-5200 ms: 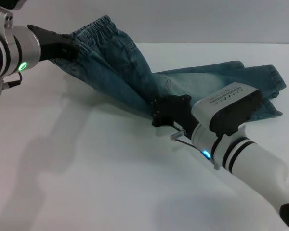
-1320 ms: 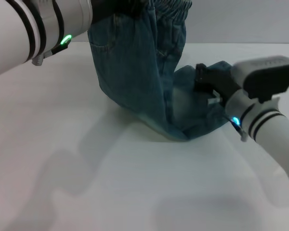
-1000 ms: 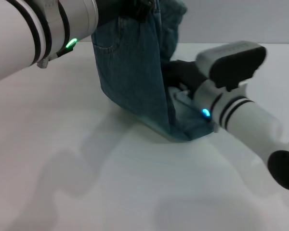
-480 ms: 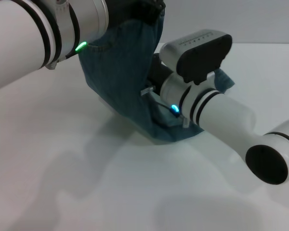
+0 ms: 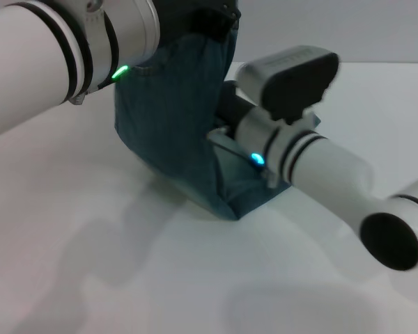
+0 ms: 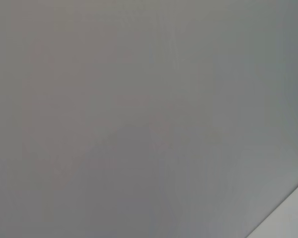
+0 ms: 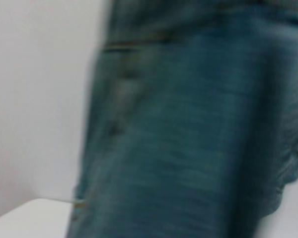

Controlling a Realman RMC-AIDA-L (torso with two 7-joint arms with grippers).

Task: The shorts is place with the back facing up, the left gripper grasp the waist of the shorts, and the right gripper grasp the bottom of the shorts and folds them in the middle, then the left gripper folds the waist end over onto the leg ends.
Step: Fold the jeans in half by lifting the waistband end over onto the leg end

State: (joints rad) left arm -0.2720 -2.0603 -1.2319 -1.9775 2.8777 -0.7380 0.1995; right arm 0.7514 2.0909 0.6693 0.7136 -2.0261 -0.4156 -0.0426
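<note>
The denim shorts (image 5: 174, 125) hang in a steep sheet from the top edge of the head view down to a fold resting on the table (image 5: 226, 202). My left gripper (image 5: 210, 15), on the wrist with the green light, is up there, shut on the waist, which is mostly cut off by the frame. My right gripper (image 5: 228, 111), on the wrist with the blue light, reaches in from the lower right and is pressed against the hanging cloth, half hidden by it. The right wrist view is filled with blurred denim (image 7: 188, 129).
The white table (image 5: 90, 264) surrounds the shorts. My right forearm (image 5: 334, 181) lies across the table's right side, and my left forearm (image 5: 42, 62) crosses the upper left. The left wrist view shows only a grey wall and a corner of the white table.
The shorts, earlier spread along the table, were lifted by the waist and carried right. My right arm has swung left into the hanging cloth over the last second.
</note>
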